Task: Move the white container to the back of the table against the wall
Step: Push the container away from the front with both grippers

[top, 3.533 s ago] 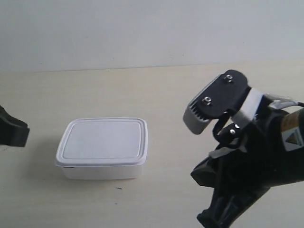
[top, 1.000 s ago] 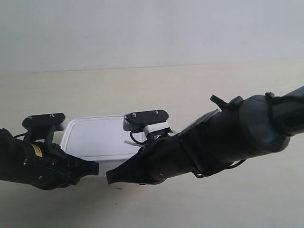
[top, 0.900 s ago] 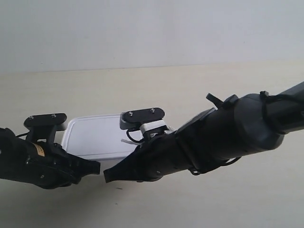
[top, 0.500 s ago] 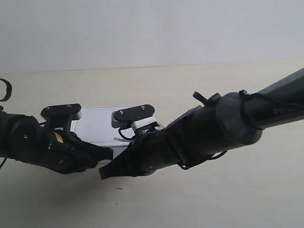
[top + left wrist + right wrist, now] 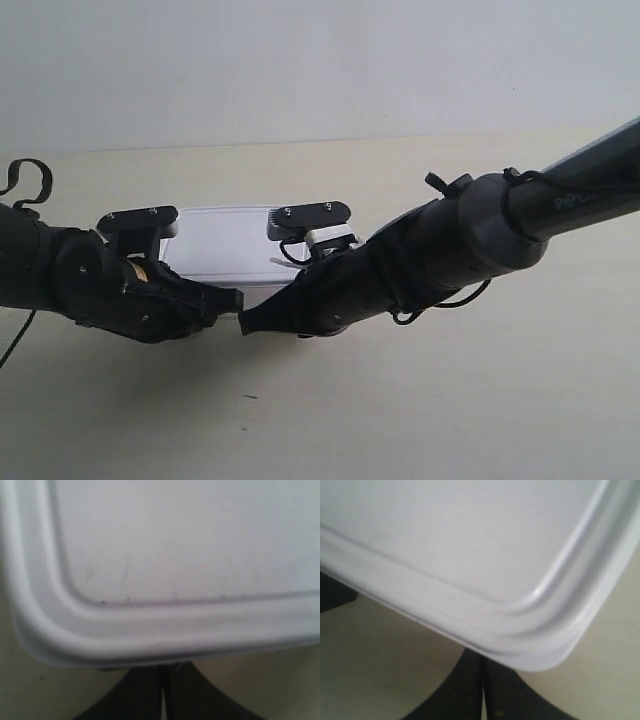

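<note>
The white container (image 5: pixel 222 238) sits on the table (image 5: pixel 420 410), short of the wall (image 5: pixel 320 60). Two black arms reach in low at its near side. The gripper (image 5: pixel 232 298) of the arm at the exterior view's left and the gripper (image 5: pixel 250 320) of the arm at the exterior view's right nearly meet in front of it. In the left wrist view the container's lid (image 5: pixel 190 540) fills the picture. My left gripper (image 5: pixel 162 672) is shut, its tips tucked under the lid's rim. My right gripper (image 5: pixel 482 662) is shut too, under a rounded corner of the lid (image 5: pixel 470 545).
The table runs back to the wall behind the container, with bare surface (image 5: pixel 300 170) between them. A tiny dark speck (image 5: pixel 247 397) lies on the table near the front. A loop of black cable (image 5: pixel 25 180) rises from the arm at the exterior view's left.
Both arms came in from the sides to the container's near side, fingers shut. Over the last second the container and both arms have moved back toward the wall.
</note>
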